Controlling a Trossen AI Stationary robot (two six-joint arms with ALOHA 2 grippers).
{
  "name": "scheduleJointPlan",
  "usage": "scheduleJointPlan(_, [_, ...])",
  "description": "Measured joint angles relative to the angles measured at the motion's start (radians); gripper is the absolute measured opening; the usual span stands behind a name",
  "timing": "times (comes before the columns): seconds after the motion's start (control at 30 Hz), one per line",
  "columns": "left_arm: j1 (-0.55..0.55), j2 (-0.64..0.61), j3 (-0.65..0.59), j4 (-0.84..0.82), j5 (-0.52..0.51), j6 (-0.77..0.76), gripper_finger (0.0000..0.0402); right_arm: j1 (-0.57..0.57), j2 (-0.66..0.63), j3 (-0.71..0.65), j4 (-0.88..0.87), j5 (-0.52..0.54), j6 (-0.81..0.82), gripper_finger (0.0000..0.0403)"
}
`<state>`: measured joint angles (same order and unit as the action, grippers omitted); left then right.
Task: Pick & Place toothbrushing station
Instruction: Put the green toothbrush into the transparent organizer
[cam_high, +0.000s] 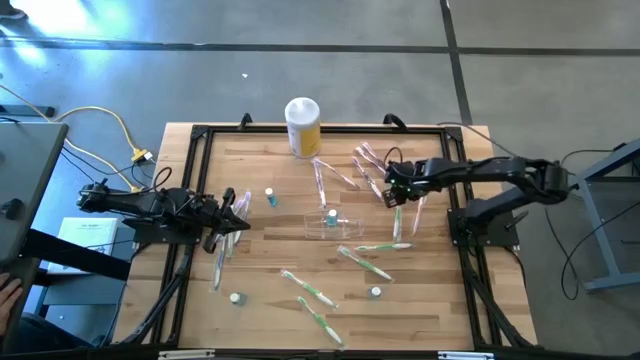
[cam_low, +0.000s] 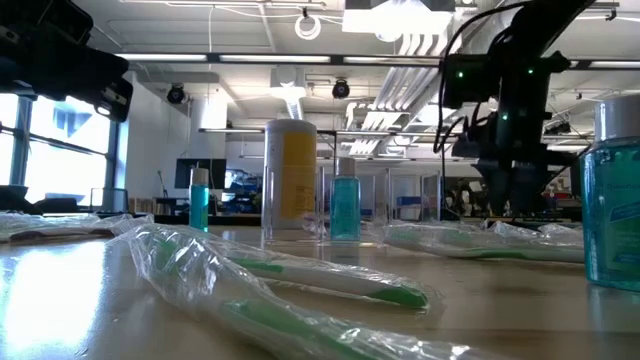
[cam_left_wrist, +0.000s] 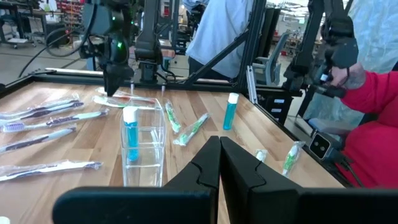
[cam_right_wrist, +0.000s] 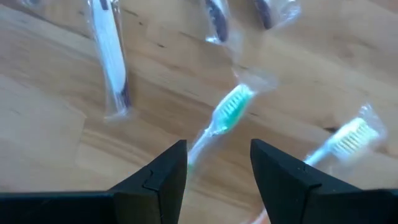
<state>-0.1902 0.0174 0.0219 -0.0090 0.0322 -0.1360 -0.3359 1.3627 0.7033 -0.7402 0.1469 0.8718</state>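
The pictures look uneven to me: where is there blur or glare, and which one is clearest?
Right wrist view: blurred all over, the wrapped green toothbrush smeared between the open right gripper. Low view: bright ceiling lamps, nearest wrapped toothbrush soft. High view: glare on the floor at the top left. Left wrist view: clearest, with the see-through holder sharp.

We see the toothbrushing station (cam_high: 332, 224) between both sets of fingers, ahead of the closed left fingers (cam_left_wrist: 219, 163), with 1 small bottle (cam_left_wrist: 130, 133) in it. Below the parted right fingers (cam_right_wrist: 163, 167), a wrapped toothbrush (cam_right_wrist: 225, 116) lies on the surface (cam_right_wrist: 56, 118).
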Motion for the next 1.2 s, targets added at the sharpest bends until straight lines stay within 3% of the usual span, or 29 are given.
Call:
scheduleJointPlan(0.33, [0.0, 0.0, 0.0, -0.001, 0.0, 0.001, 0.0003, 0.016, 0.157, 0.003, 0.059, -0.018, 0.036, 0.0169])
scheduleJointPlan(0.6, [0.0, 0.0, 0.0, -0.001, 0.0, -0.001, 0.0003, 0.019, 0.235, 0.011, 0.092, -0.007, -0.094, 0.0165])
scheduleJointPlan(0.73, [0.0, 0.0, 0.0, -0.001, 0.001, -0.003, 0.0003, 0.023, 0.22, 0.006, 0.093, 0.004, -0.092, 0.0126])
scheduleJointPlan(0.93, [0.0, 0.0, 0.0, -0.002, 0.0, -0.006, 0.0003, 0.041, 0.213, 0.003, 0.11, 0.029, -0.178, 0.0018])
scheduleJointPlan(1.2, [0.0, 0.0, 0.0, -0.001, 0.001, -0.035, 0.0003, 0.098, 0.216, 0.032, 0.078, 0.095, -0.212, 0.0008])
